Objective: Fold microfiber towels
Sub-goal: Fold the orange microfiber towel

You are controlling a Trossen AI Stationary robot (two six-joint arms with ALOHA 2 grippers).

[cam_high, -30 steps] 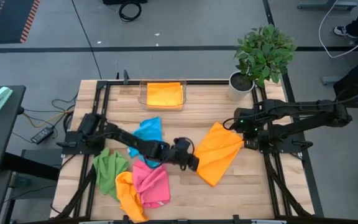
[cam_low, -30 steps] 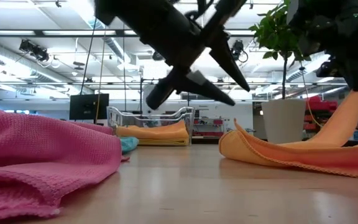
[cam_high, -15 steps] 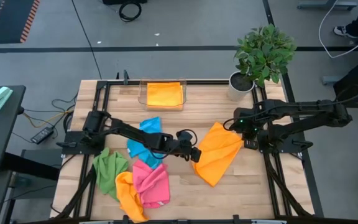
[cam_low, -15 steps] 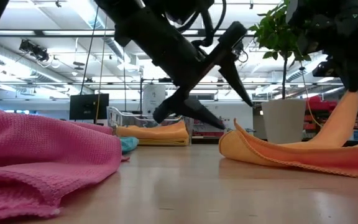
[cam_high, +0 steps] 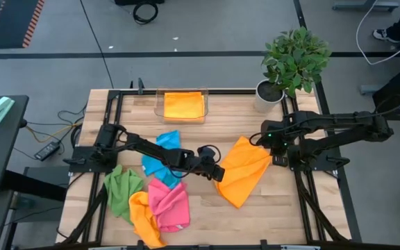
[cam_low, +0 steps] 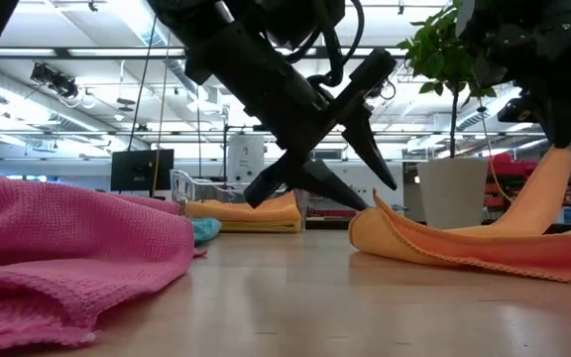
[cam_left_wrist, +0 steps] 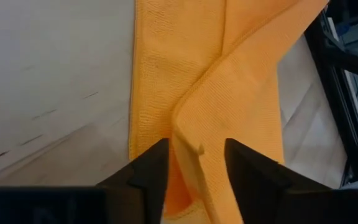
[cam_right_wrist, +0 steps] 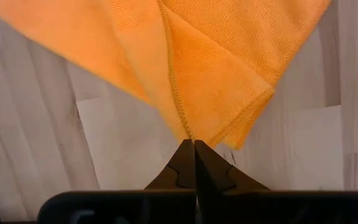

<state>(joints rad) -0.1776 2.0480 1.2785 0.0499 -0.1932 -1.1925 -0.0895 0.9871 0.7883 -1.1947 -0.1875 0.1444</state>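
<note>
Our right gripper point(cam_right_wrist: 194, 144) pinches the orange towel point(cam_high: 245, 169) at its 2 o'clock corner; our left gripper point(cam_left_wrist: 196, 163), parted narrowly, straddles its 9 o'clock fold.

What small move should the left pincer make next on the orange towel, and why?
Probably close. The left pincer is open, and a fold of the orange towel lies between its fingers. The right pincer is shut on the opposite corner, lifted off the table.
</note>
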